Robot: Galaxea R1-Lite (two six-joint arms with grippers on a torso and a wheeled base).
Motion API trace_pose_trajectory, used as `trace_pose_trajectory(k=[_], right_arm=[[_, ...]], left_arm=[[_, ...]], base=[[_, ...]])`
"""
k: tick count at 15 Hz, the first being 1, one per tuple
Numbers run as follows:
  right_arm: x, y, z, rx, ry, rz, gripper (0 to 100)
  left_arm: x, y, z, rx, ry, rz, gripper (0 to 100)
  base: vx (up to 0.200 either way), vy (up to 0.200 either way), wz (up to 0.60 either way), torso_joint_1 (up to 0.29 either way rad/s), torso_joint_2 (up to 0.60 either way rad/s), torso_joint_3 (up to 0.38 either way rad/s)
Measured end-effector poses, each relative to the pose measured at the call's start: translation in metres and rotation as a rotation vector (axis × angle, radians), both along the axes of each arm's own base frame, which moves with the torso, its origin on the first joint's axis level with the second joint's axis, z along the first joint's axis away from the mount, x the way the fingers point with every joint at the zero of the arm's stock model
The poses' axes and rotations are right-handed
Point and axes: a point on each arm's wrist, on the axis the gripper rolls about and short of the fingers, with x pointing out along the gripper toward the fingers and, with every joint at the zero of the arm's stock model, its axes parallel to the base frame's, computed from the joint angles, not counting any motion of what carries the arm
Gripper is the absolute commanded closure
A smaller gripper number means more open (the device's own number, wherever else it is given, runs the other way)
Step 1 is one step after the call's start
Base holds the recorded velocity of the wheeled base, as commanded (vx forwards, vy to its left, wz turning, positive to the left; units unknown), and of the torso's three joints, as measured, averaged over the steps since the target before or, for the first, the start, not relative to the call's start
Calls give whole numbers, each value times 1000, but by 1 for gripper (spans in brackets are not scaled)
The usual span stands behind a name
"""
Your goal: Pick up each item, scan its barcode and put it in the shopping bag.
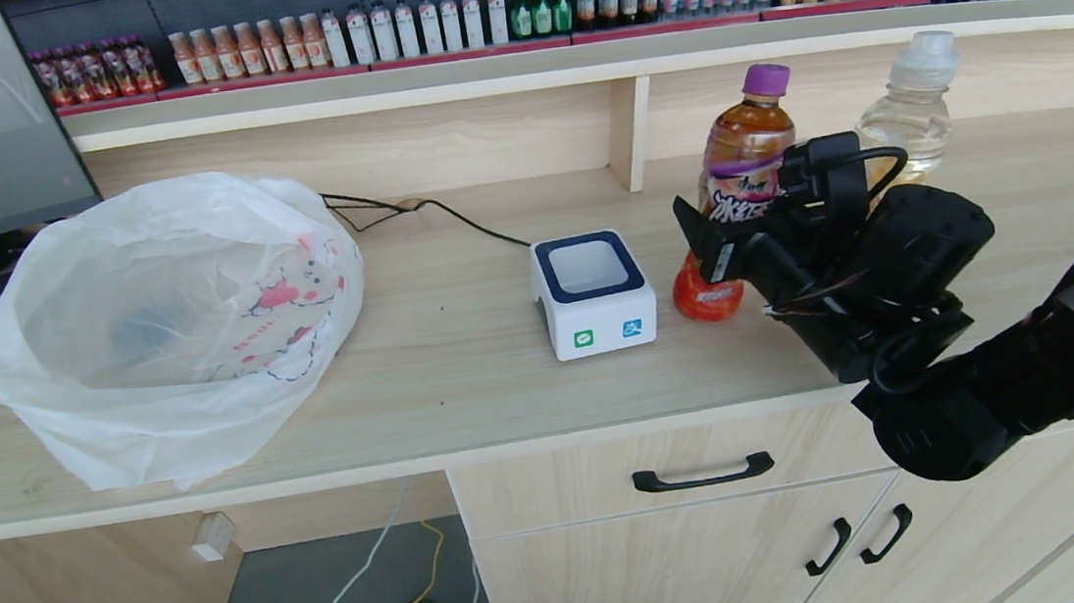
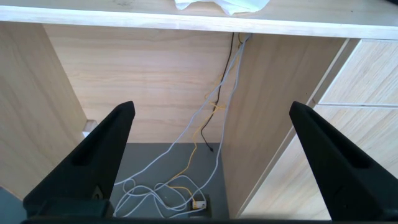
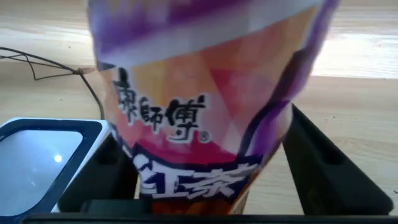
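- The robot's step now is to pick up the tea bottle (image 1: 745, 148). It has a purple cap and stands on the counter (image 1: 466, 387), just beside the scanner (image 1: 592, 291).
- The right gripper (image 1: 722, 225) is low around the bottle, on its label. It is not clear whether it is squeezing the bottle yet or only sitting around it.
- The robot should get a firm hold before lifting. The bottle is round and smooth, so it could slip or tip over.
- It looks best to lift the bottle straight up first. The scanner is very close on one side, and a clear bottle (image 1: 913, 113) stands near on the other side. A swing to the side could knock into one of them.
- Next, the barcode has to face the scanner's window, so the robot may need to turn the bottle. The barcode cannot be seen from here.
- The shopping bag (image 1: 169, 317) sits open, well apart, on the far side of the scanner. The bottle goes in there last.
- The left gripper (image 2: 211, 106) hangs below the counter edge with its fingers wide apart, holding nothing.
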Motion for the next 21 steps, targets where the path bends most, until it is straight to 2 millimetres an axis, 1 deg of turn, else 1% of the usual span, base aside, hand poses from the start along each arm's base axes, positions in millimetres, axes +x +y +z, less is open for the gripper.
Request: trace_pose_trajectory(k=[7,12,15,18,21], right_arm=[[2,0,5,19,-16,2,100],[-2,-1,8,24,-20,4,100],[-8,1,11,25,-21,15,100],[-14,-1,20,36,-45,16,100],[-24,-6,32,43,-75,29,100]], left_arm=[[0,0,0,0,0,0,0],[0,0,0,0,0,0,0],[0,0,0,0,0,0,0],[0,0,0,0,0,0,0],[0,0,0,0,0,0,0]], base=[[0,0,0,0,0,0],[0,0,0,0,0,0],[0,0,0,0,0,0],[0,0,0,0,0,0],[0,0,0,0,0,0]])
